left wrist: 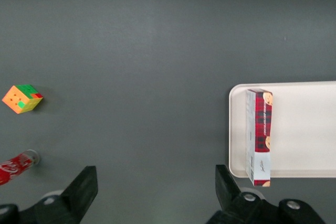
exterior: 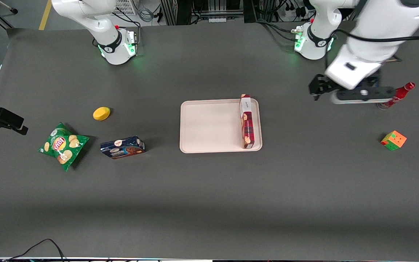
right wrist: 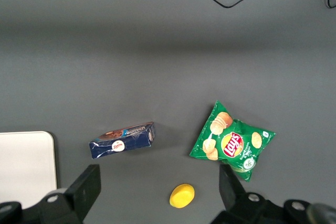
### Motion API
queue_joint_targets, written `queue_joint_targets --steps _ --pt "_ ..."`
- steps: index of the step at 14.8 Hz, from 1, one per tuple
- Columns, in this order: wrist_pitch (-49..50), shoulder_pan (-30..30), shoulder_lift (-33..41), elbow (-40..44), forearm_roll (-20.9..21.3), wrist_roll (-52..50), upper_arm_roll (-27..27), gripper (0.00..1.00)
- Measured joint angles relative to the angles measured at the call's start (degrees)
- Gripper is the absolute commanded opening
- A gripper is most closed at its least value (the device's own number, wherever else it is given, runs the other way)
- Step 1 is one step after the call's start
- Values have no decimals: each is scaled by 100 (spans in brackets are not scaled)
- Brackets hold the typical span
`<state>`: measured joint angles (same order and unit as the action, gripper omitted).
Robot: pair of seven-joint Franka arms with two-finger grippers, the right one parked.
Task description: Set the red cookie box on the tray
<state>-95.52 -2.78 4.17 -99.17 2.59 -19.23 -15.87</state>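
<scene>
Left arm bent high over the table, hand point(left wrist: 152, 192) empty — fingers point(left wrist: 84, 187) spread wide

Even, fairly bright overhead light leaves soft short shadows beside the red cookie box point(exterior: 246, 122) on the tray point(exterior: 202, 125), while the moving arm above the open-fingered gripper point(left wrist: 155, 187) shows motion blur

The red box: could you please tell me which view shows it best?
The front view: the red box lies in full on the tray, with the open gripper clear of it. The left wrist view shows it whole too, nearer the frame's edge; the right wrist view misses it.
</scene>
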Motion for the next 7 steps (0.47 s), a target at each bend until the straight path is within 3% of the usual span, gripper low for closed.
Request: queue_joint_targets --steps 3,7 --pt "-363 6 386 -607 -257 243 638 100" --pt "-447 8 397 -703 -274 486 1211 100"
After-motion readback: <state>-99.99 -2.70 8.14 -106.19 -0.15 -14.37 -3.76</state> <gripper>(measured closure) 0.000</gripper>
